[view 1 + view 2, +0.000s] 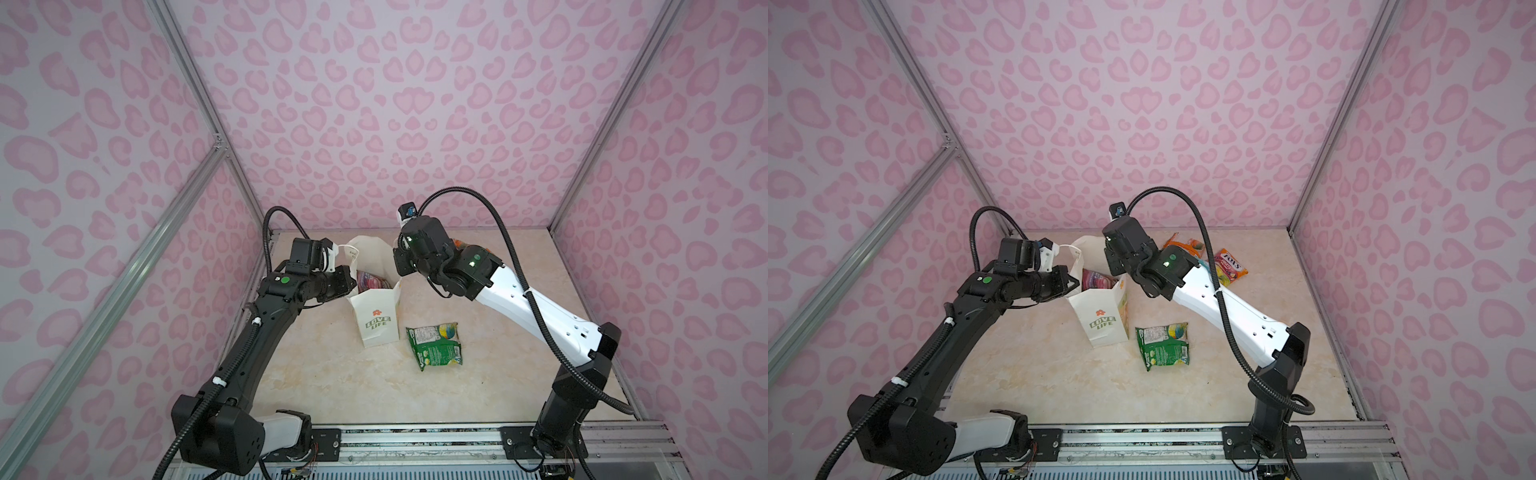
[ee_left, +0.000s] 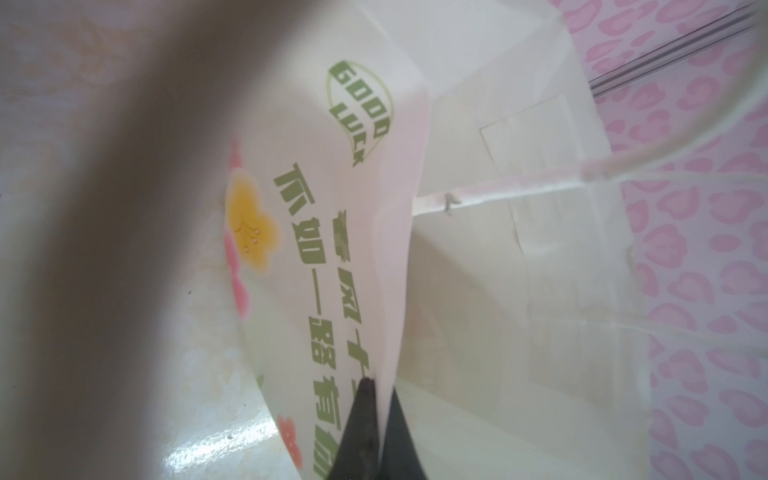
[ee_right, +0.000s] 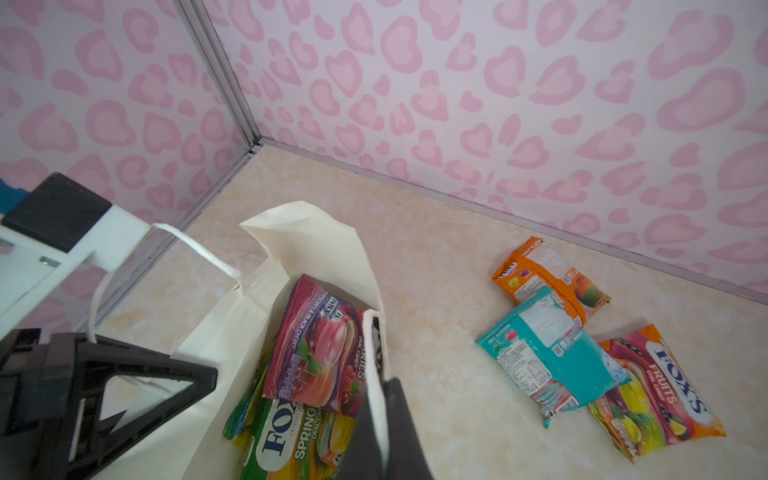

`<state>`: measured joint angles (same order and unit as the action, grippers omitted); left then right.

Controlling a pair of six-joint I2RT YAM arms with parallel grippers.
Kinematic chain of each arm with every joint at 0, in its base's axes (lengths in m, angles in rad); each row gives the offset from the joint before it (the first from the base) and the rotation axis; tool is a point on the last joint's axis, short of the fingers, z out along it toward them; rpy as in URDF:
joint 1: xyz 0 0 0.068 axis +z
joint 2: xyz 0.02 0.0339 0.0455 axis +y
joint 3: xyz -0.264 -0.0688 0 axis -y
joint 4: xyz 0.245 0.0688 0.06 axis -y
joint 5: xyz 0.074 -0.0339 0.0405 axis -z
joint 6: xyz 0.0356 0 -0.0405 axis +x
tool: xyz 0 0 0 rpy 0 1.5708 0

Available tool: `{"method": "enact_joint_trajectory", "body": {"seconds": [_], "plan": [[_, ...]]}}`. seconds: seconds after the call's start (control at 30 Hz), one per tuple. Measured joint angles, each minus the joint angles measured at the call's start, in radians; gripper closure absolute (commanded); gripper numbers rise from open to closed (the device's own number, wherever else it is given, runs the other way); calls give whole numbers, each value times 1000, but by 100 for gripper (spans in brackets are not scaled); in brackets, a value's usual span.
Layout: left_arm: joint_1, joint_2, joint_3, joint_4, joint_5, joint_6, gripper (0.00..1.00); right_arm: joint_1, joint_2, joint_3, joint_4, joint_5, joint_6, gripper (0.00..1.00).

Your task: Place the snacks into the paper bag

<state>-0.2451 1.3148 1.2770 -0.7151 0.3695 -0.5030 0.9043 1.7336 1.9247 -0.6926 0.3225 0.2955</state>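
I am holding the paper bag (image 1: 376, 328) by one side of its mouth and a handle. My left fingers (image 2: 372, 409) are pinching the printed side wall at its rim, with the paper clamped between them. My right fingers (image 3: 388, 401) are closed on the opposite handle, where the white loop is showing sandwiched between the two dark tips. In both top views the bag is standing upright on the worktop (image 1: 332, 386) just left of the frame's centre, its mouth pulled open between my two wrists.

Two snacks are lying inside: a purple packet (image 3: 316, 345) on top of a yellow-green Fox's packet (image 3: 286, 440). Four that I can see are waiting outside. A loose green packet (image 1: 1165, 345) is lying flat just to the lower right of the bag, near it but not touching. In a top view the other three are bunching together right of centre near the back wall, partly behind my right arm. They are an orange packet (image 3: 548, 274), a Fox's Fruits packet (image 3: 656, 386), and a teal packet (image 3: 552, 353) lying over the edges of both.

I am judging this as the mouth-spreading step, roughly a third of the way through loading. Next, one side will have to let go and fetch — most likely my right, since every loose packet is sitting on that side. That calls for the left pinch alone to hold the mouth open, and for a gentle release, so the thin wall is not flopping inward over the opening.
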Motion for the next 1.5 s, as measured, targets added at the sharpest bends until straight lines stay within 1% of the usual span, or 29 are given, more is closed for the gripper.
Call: {"method": "enact_joint_trajectory", "body": {"seconds": [0.13,0.23,0.3,0.37,0.4,0.43,0.53,0.63,0.67,0.8,0.93,1.17,1.37,1.5], "plan": [[-89,46,98,-51,-44,-21,96,-15,-88,-84,36,5,0,100],[-116,84,141,-89,-84,-32,90,-29,-121,-135,60,-1,11,100],[-123,105,146,-109,-127,-39,84,-36,-136,-172,69,-5,17,100],[-131,112,146,-109,-170,-39,70,-38,-153,-214,78,-13,27,100],[-135,113,146,-109,-178,-40,65,-36,-158,-228,86,-25,27,100],[-140,113,146,-109,-192,-45,55,-36,-166,-244,97,-35,35,100],[-156,110,147,-115,-219,-43,37,-34,-177,-271,113,-50,38,100],[-169,102,171,-139,-257,-18,24,-35,-181,-288,126,-55,45,100],[-172,97,185,-147,-273,-6,23,-35,-182,-294,133,-61,45,100],[-179,93,247,-176,-339,47,24,-37,-190,-307,145,-68,45,100],[-183,135,334,-211,-384,110,26,-43,-202,-318,148,-83,45,100],[-196,216,434,-267,-392,171,38,-57,-222,-345,156,-100,45,100],[-220,293,480,-315,-395,193,57,-69,-245,-376,174,-118,52,100],[-225,324,483,-339,-398,193,75,-74,-246,-383,178,-133,52,100]]}}
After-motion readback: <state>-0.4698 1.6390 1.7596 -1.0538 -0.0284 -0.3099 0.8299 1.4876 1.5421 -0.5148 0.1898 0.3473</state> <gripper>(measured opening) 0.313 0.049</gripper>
